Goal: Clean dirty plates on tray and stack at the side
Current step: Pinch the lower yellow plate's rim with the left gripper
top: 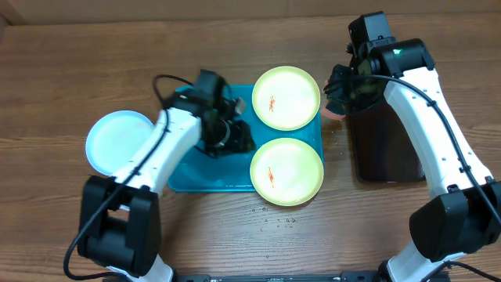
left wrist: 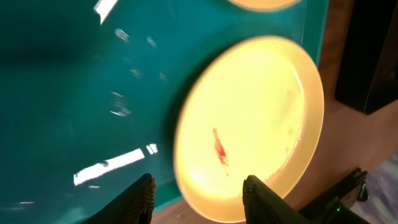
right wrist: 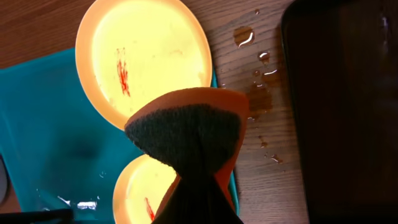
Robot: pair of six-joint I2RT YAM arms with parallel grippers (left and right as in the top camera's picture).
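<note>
Now left claw (left wrist: 199,190) gapes over tray (left wrist: 74,81); right claw (right wrist: 196,190) pinches sponge (right wrist: 186,121).

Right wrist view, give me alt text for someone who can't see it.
A folded orange sponge with a dark scrubbing face hangs mid-frame above two yellow plates, each smeared red, on a teal tray. To the right, water drops dot the wooden table beside a black tray.

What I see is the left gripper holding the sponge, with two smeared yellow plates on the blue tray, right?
No, the right gripper holds the sponge (right wrist view); the left gripper is open. Two smeared yellow plates are on the blue tray.
</note>
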